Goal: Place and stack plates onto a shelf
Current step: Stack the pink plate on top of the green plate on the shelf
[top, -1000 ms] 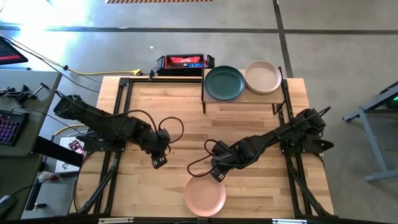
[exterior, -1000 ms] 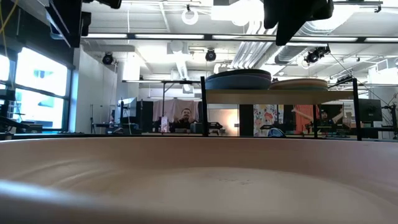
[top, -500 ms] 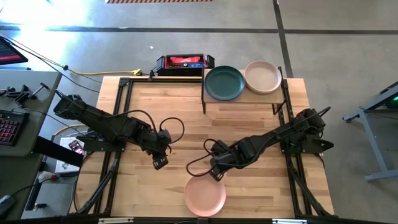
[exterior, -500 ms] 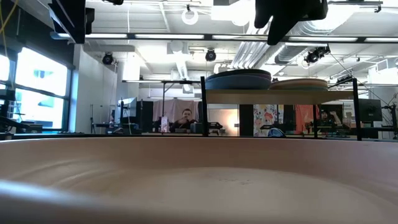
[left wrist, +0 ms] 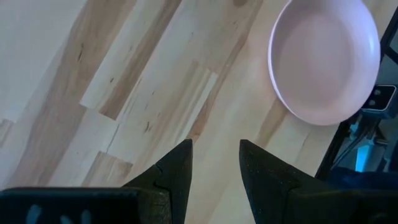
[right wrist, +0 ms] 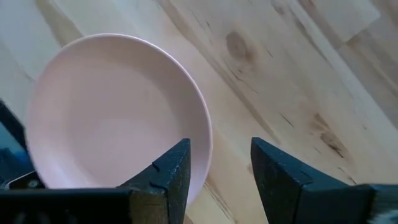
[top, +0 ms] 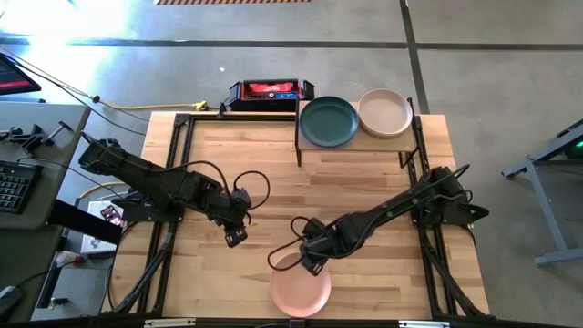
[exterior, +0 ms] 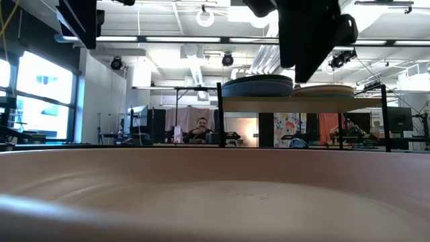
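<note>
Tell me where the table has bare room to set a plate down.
Bare wood lies between the raised light-wood shelf and both hands. The near edge is crowded: the right hand hovers at the round pink plate; the left hand waits nearby.

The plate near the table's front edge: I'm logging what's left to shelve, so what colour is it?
Pink. The plate shows best in the right wrist view.

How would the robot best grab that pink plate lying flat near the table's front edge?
Probably by the raised rim of the pink plate, on the far edge, pinched from above: it lies flat, so only the rim offers a lip. The open right gripper already hangs over that rim.
</note>
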Robot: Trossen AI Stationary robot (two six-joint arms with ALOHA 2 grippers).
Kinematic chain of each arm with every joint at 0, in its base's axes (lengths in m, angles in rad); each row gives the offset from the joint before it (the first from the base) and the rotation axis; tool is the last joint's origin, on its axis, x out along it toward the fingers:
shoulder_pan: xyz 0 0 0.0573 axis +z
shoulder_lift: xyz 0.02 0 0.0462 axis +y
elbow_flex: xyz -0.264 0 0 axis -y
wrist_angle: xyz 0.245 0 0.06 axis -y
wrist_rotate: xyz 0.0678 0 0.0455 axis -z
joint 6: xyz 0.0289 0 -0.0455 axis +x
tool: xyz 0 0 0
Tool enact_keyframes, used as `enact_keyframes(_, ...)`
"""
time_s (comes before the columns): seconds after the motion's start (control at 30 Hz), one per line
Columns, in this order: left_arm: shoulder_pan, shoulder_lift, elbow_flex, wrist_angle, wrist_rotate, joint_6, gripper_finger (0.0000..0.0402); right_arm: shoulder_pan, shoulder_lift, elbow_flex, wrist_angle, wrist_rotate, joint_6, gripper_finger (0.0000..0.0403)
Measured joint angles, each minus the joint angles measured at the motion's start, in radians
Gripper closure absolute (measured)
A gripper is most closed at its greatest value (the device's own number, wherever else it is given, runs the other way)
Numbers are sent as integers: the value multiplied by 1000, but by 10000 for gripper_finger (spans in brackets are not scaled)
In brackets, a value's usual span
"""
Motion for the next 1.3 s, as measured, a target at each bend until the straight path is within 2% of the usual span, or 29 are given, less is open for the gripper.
enact_keyframes(0.8, 0, 0, 0, 0, -16, 0, 280, 26, 180, 0, 59, -45, 5, 256)
enact_keyframes(1.3, -20, 0, 0, 6, -64, -2, 280, 26, 231, 0, 115, -99, -15, 256)
